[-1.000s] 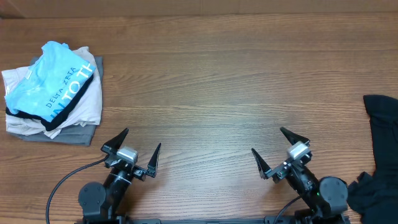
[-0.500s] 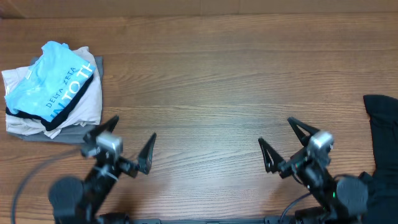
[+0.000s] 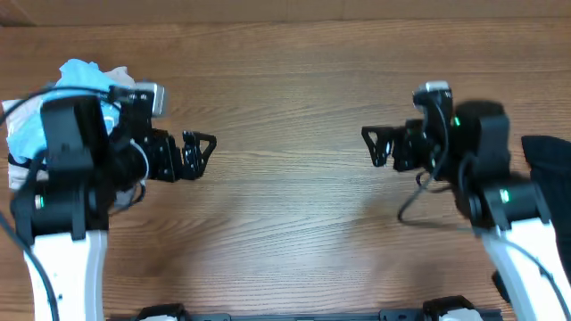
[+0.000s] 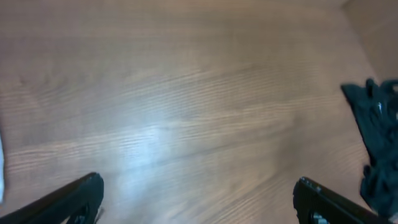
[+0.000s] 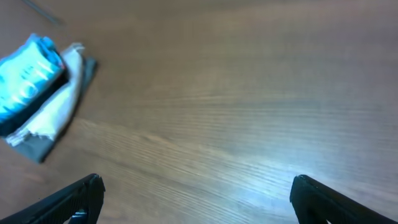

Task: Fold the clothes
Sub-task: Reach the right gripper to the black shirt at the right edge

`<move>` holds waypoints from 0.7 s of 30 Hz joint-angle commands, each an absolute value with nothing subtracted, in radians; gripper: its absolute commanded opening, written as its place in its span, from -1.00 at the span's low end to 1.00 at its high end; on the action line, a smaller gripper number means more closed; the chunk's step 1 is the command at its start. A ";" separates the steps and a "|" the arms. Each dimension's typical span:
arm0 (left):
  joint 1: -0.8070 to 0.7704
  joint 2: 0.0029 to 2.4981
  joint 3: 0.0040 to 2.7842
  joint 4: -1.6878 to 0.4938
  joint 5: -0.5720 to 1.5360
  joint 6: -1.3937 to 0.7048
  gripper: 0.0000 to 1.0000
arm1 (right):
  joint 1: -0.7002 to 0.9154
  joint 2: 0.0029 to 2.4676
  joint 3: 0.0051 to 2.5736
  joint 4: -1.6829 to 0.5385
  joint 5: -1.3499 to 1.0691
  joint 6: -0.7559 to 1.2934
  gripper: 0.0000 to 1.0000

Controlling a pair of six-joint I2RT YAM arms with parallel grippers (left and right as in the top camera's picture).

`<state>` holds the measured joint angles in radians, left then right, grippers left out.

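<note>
- Update: both arms are up now. A second ago they sat parked low at the near edge of the surface [image 3: 285, 80]; now they hang raised over it, tips pointing at each other.
- The left end effector [image 3: 203, 153] has its fingers spread wide with nothing between them. It's well apart from the black T-shirt [image 3: 546, 160], way across the surface from it.
- The right end effector [image 3: 375, 147] is also wide open and empty. It's the nearer one to the T-shirt, but not touching it.
- The T-shirt hasn't budged: it's a crumpled heap at the right edge of the overhead view, partly cut off by the frame. The left wrist view catches it off to one side too.
- The folded pile with the light blue shirt [image 3: 80, 76] on top sits about as far from the T-shirt as anything gets.
- My read: folding hasn't started, this is just the wake-up move. The T-shirt probably needs dragging away from the edge and spreading flat first, and the right arm looks best placed to reach it.
</note>
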<state>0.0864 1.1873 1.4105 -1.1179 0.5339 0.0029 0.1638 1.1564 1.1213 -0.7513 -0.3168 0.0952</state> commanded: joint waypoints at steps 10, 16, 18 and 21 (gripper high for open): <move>0.084 1.280 1.483 -1.204 0.532 0.068 1.00 | -0.128 1.399 1.327 -0.836 -0.091 0.355 1.00; 0.084 1.280 1.483 -1.208 0.582 0.064 1.00 | -0.440 1.555 1.363 -0.693 -0.096 0.515 1.00; 0.084 1.280 1.483 -1.203 0.634 0.065 1.00 | -0.517 1.625 1.363 -0.613 -0.138 0.537 1.00; 0.084 1.280 1.483 -1.195 0.656 0.064 1.00 | -0.589 1.720 1.363 -0.545 -0.188 0.537 0.93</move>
<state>0.0864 1.2835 1.4544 -1.2034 0.5922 0.0368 -0.5552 1.6585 1.3521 -0.5632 -0.1421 0.4847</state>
